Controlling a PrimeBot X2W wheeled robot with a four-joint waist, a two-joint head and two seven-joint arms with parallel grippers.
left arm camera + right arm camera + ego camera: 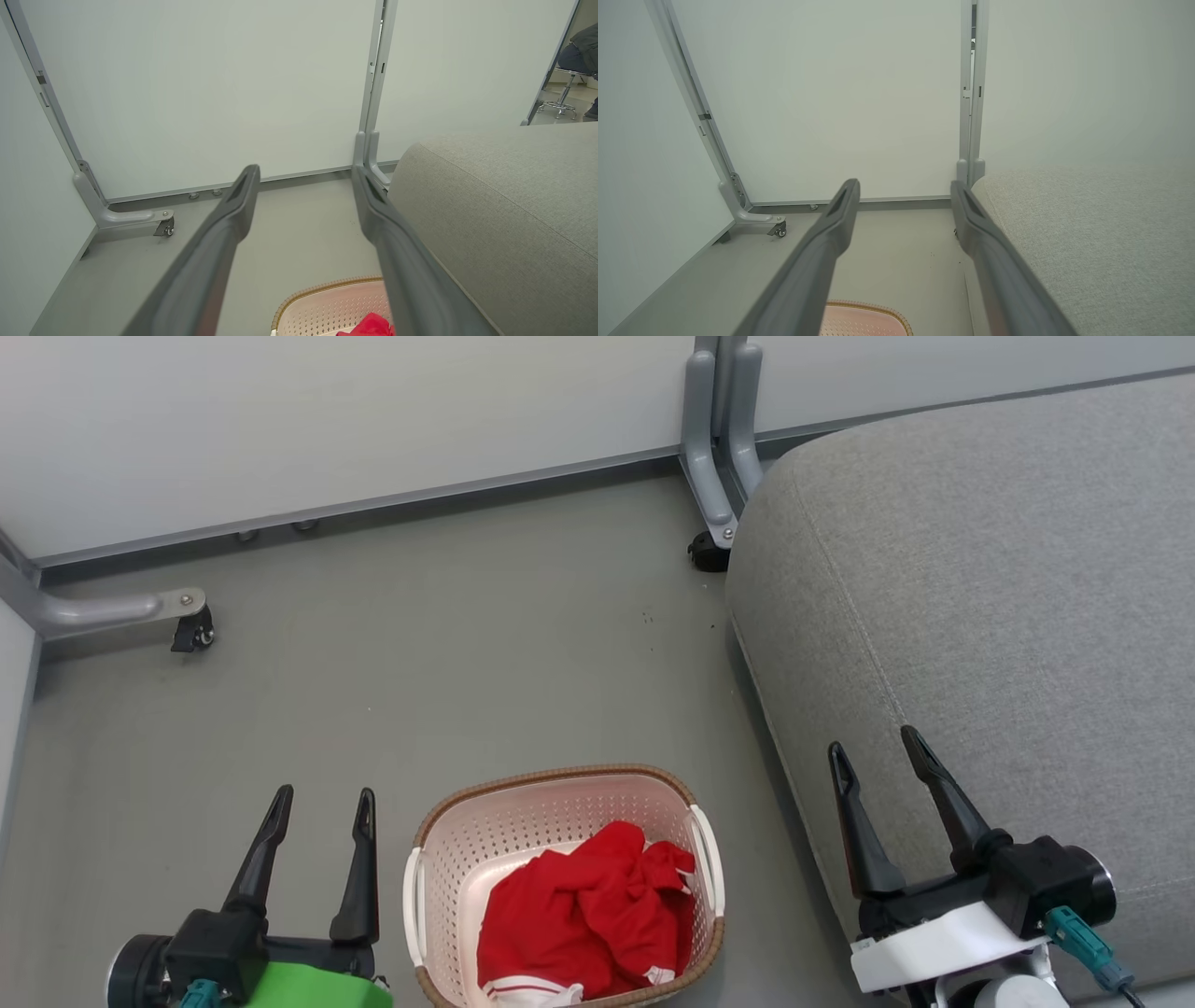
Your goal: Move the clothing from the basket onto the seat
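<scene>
The red clothing (588,915) lies crumpled inside the cream basket (448,859), which stands on the floor at the bottom middle of the head view; white trim shows at its near edge. The light grey seat (990,616) fills the right side, its rounded edge just right of the basket. My left gripper (322,800) hovers open to the left of the basket, with nothing between its fingers. My right gripper (873,742) stands open over the seat's near-left edge, also holding nothing. The left wrist view catches the basket (322,303), a bit of clothing (371,325) and the seat (504,210).
Grey floor (448,663) stretches ahead to white partition panels (327,420). A grey partition foot with a caster (191,621) stands at the left, another foot (714,513) by the seat's far corner. A person on a stool (577,60) shows far right in the left wrist view.
</scene>
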